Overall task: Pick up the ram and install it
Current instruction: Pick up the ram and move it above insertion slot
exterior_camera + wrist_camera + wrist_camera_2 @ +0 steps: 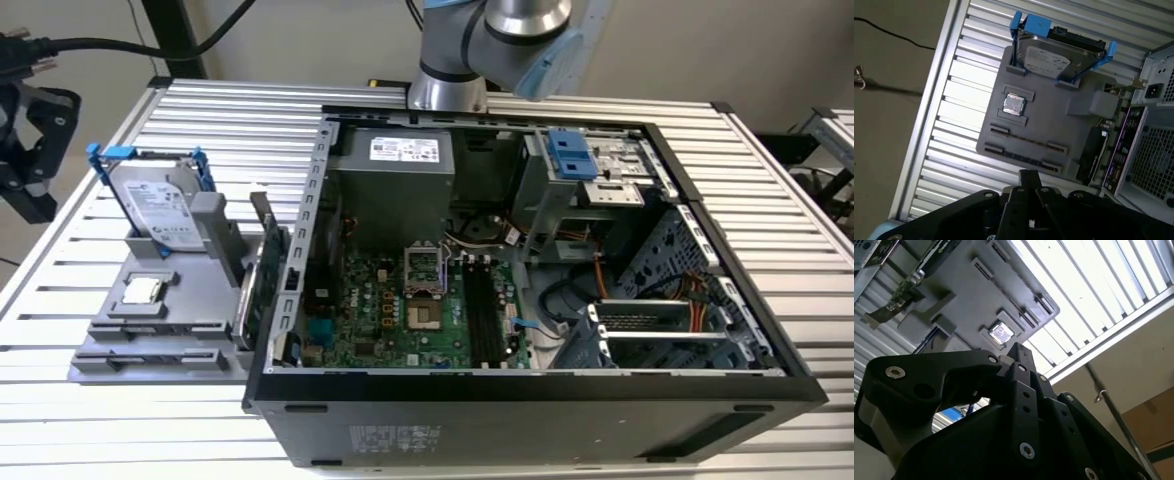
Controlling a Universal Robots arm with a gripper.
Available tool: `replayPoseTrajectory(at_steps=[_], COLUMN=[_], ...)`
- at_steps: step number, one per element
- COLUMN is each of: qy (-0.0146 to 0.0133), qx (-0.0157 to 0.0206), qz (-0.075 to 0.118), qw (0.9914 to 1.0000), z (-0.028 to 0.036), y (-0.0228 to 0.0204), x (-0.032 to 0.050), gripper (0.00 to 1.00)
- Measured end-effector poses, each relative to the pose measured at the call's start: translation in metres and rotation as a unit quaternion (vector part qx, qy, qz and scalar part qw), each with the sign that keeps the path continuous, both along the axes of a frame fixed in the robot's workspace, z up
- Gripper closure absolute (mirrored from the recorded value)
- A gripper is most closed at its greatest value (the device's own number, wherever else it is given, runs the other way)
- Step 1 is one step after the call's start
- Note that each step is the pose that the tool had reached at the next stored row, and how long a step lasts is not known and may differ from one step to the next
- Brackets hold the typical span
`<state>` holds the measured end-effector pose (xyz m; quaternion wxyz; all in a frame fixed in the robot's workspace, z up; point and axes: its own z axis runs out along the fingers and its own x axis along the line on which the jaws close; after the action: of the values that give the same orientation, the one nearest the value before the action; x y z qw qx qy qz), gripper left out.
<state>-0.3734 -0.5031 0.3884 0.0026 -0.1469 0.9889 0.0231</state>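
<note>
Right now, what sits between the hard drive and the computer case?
In the exterior view, a green expansion card stands on edge between the drive and the case.

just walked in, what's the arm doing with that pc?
The robot arm is on a memory install for the open computer case. Its gripper hangs above the table near the grey parts tray, apparently shut and holding nothing. The thin dark strip in the tray's long slot, likely the ram, is untouched. The black memory slots on the motherboard look empty.
</note>
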Motion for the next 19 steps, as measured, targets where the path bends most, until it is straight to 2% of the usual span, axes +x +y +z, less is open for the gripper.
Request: replayPoseTrajectory(at_steps=[3,6,10,12,15,19], qy=[0.0005,0.0005,0.0003,0.0001,-0.0014,-0.0048], qx=[0.0,-0.0001,-0.0008,-0.0014,-0.0021,-0.0028], qz=[0.007,0.023,0.057,0.075,0.102,0.137], qw=[0.99997,0.99973,0.99835,0.99715,0.99483,0.99054], z=[0.0,0.0,0.0,0.0,0.0001,0.0], y=[0.0,0.0,0.0,0.0,0.0,0.0], x=[0.0,0.0,0.0,0.0,0.0,0.0001], gripper=[1.0,1.0,1.0,1.0,1.0,1.0])
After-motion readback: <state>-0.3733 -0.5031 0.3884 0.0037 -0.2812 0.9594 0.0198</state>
